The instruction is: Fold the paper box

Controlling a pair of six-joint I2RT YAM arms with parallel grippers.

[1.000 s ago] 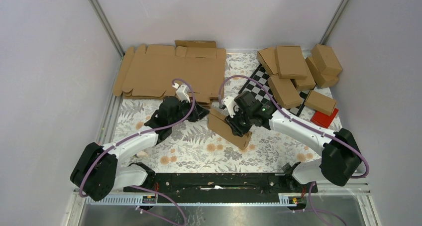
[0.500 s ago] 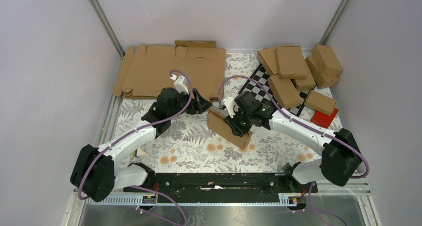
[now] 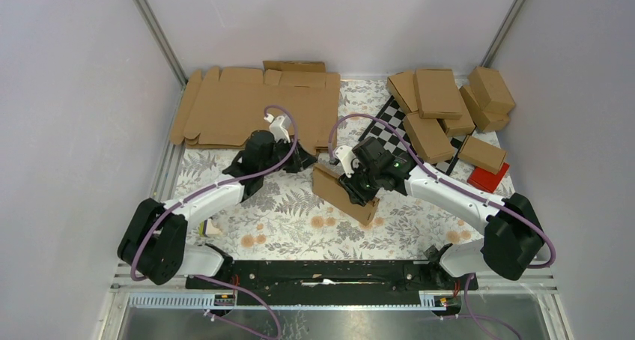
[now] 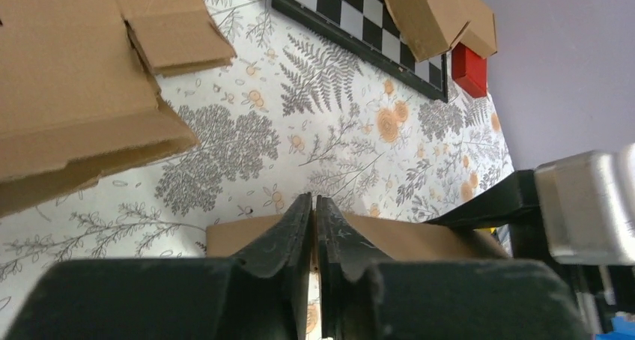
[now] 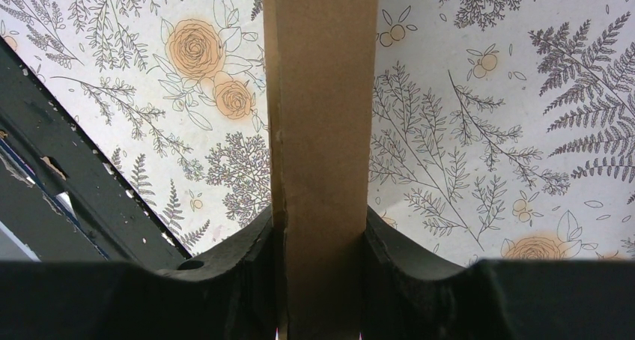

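Note:
The paper box [image 3: 341, 194], a slim brown carton, stands on edge at the table's middle. My right gripper [image 3: 355, 192] is shut across its narrow body, and in the right wrist view the box [image 5: 320, 93] runs up from between the right gripper's [image 5: 320, 220] fingers. My left gripper [image 3: 305, 161] is at the box's far left end. In the left wrist view the left gripper [image 4: 314, 199] has its jaws almost together. A thin brown cardboard edge sits in the slit. The box's side [image 4: 239, 235] lies just behind the fingers.
A pile of flat cardboard blanks [image 3: 254, 108] lies at the back left, close behind the left gripper. Several folded boxes [image 3: 442, 104] are heaped at the back right over a chequered board [image 3: 389, 126]. A red block [image 3: 488, 179] sits beside them.
The left arm has moved its gripper slightly back at the box's left end; a second ago it sat slightly further forward. The right arm and the box have not moved.

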